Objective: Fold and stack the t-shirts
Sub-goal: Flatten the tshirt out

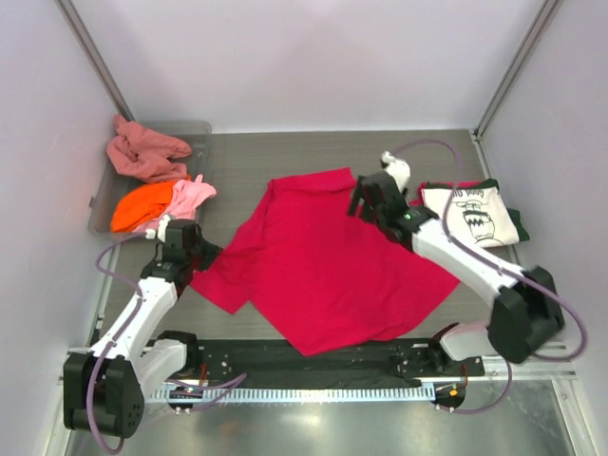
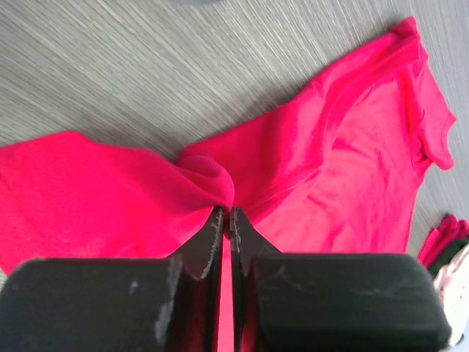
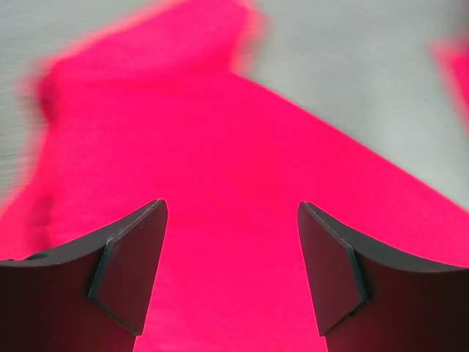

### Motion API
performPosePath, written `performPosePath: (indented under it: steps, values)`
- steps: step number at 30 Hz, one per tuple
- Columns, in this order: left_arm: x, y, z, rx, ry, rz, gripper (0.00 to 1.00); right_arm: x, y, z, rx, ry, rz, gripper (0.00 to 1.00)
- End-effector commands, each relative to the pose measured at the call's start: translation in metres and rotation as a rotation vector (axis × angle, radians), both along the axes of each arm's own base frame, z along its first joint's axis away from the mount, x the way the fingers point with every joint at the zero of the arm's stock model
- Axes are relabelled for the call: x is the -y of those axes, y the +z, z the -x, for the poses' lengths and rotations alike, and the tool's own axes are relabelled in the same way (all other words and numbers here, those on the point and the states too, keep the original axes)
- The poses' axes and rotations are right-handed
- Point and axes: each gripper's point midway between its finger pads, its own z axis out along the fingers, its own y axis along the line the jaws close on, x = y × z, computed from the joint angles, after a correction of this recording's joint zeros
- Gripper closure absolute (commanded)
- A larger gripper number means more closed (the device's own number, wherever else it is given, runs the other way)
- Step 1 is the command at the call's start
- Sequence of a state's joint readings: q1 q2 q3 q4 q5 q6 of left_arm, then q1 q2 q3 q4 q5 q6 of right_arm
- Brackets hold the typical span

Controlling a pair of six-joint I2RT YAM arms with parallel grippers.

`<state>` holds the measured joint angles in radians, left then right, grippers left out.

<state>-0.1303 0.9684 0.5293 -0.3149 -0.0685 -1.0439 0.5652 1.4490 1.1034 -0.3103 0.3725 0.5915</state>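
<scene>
The crimson-red t-shirt point(image 1: 323, 256) lies spread and rumpled on the table's middle. My left gripper point(image 1: 201, 255) is shut on a pinch of its left edge; the left wrist view shows the red t-shirt point(image 2: 322, 169) bunched at the gripper's point(image 2: 226, 213) tips. My right gripper point(image 1: 366, 201) is open over the shirt's far right part, with the red t-shirt point(image 3: 227, 169) under the gripper point(image 3: 231, 271) and nothing between the fingers. A folded cream t-shirt with dark print point(image 1: 472, 215) lies at the right on a dark green one point(image 1: 519, 226). Salmon-pink point(image 1: 144, 152), orange point(image 1: 142, 204) and light pink point(image 1: 190, 197) shirts sit at the left.
The clear grey plastic bin point(image 1: 198, 135) stands at the back left and holds the loose shirts. Frame posts rise at both back corners. A black rail point(image 1: 313, 359) runs along the near edge between the arm bases.
</scene>
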Motion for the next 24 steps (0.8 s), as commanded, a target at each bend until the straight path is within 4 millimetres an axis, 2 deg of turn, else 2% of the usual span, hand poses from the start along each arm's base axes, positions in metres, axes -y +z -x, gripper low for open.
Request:
performPosePath:
  steps: [1,2,3,4,5,7,8,9,11,12,15,18,24]
  values:
    - [-0.012,0.01,-0.007,0.036,0.041,-0.042,0.95,0.087,-0.034,0.052,-0.053,-0.291,0.152,0.23]
    - [-0.013,0.01,-0.006,0.041,0.045,-0.046,0.94,0.104,-0.052,0.067,-0.096,-0.31,0.168,0.23]
    - [-0.014,0.013,-0.006,0.05,0.047,-0.051,0.94,0.109,-0.048,0.075,-0.092,-0.292,0.14,0.22]
    - [-0.015,0.014,-0.006,0.059,0.051,-0.058,0.89,0.116,-0.056,0.083,-0.124,-0.296,0.128,0.22]
    - [-0.016,0.016,-0.006,0.069,0.036,-0.072,0.86,0.123,-0.073,0.095,-0.186,-0.292,0.098,0.21]
    - [-0.015,0.025,-0.006,0.103,0.015,-0.079,0.78,0.128,-0.081,0.104,-0.208,-0.305,0.07,0.18]
    - [-0.015,0.027,-0.005,0.112,0.01,-0.085,0.69,0.131,-0.089,0.109,-0.221,-0.312,0.076,0.17]
    - [-0.015,0.033,-0.004,0.138,0.007,-0.084,0.47,0.134,-0.092,0.111,-0.226,-0.323,0.08,0.16]
    - [-0.015,0.037,-0.003,0.156,0.001,-0.091,0.31,0.14,-0.101,0.114,-0.241,-0.352,0.103,0.16]
    - [-0.017,0.038,0.0,0.155,0.0,-0.099,0.19,0.141,-0.104,0.115,-0.251,-0.356,0.113,0.16]
    - [-0.016,0.049,0.004,0.185,-0.03,-0.119,0.12,0.138,-0.121,0.113,-0.302,-0.349,0.131,0.16]
    - [-0.006,0.063,0.007,0.228,-0.099,-0.107,0.11,0.131,-0.135,0.105,-0.335,-0.333,0.124,0.19]
    - [0.0,0.068,0.011,0.261,-0.15,-0.106,0.1,0.119,-0.159,0.094,-0.387,-0.314,0.114,0.24]
